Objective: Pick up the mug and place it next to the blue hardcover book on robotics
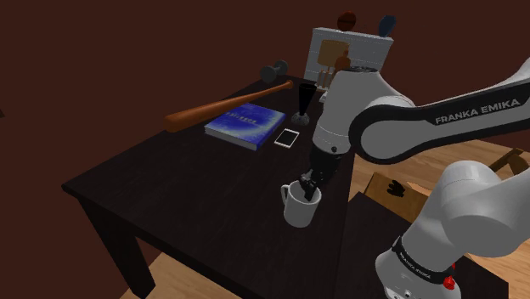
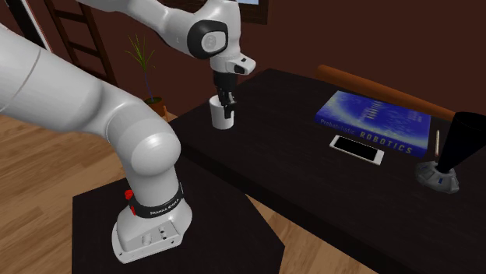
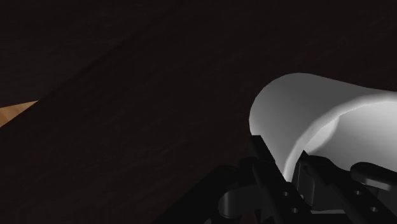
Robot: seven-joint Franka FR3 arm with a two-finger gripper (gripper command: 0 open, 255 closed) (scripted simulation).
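Fingers (image 3: 264, 162) clamped on rim wall of white mug (image 1: 297, 211), off-centre grip so it cld tilt/slip on lift & drop off nearby worktop (image 1: 187, 187) edge

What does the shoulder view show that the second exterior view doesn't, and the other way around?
Shoulder view's extras: a dumbbell and a white panel at the table's far end. Second exterior view's extras: a potted plant and the blue book's readable word ROBOTICS. Shared: the mug, the gripper at its rim, the blue book, phone and bat.
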